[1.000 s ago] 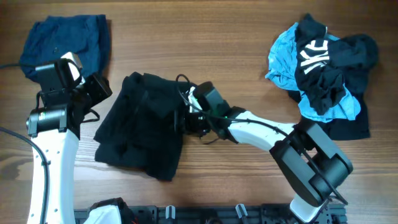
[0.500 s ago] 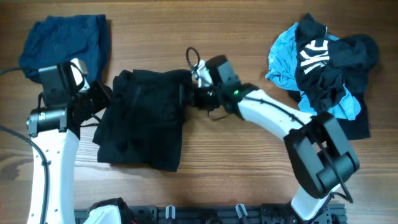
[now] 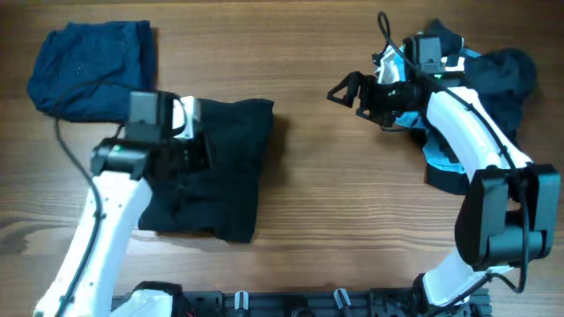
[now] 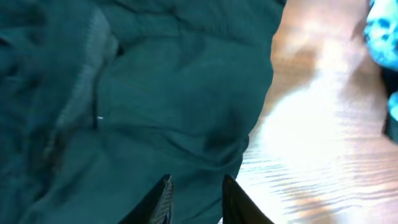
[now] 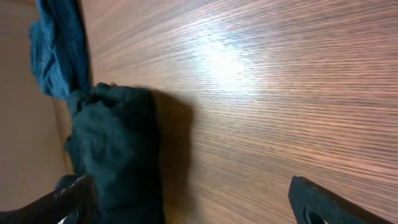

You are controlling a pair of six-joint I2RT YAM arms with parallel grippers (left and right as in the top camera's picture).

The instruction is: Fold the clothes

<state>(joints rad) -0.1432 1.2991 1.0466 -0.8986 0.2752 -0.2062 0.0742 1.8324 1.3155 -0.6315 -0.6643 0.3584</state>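
Overhead gives the whole layout. There's a big plain black fabric garment (image 3: 231,167) left of the middle of the wooden desk (image 3: 317,202). A folded navy-blue garment (image 3: 88,63) sits at the far left corner, and a light-blue and black heap with white lettering (image 3: 480,79) at the far right corner.

Only the left wrist view gets the left pincer (image 4: 197,183) up close. Its fingers are nearly together with a narrow gap and black cloth showing through, so I can't tell if it's actually pinching. It sits over the black garment's left half.

The right wrist view shows the right pincer (image 5: 189,186) spread wide and empty, above bare wood between the black garment and the heap.

The black one's a squarish slab, sides roughly along the desk edges, maybe slightly longer far-to-near.
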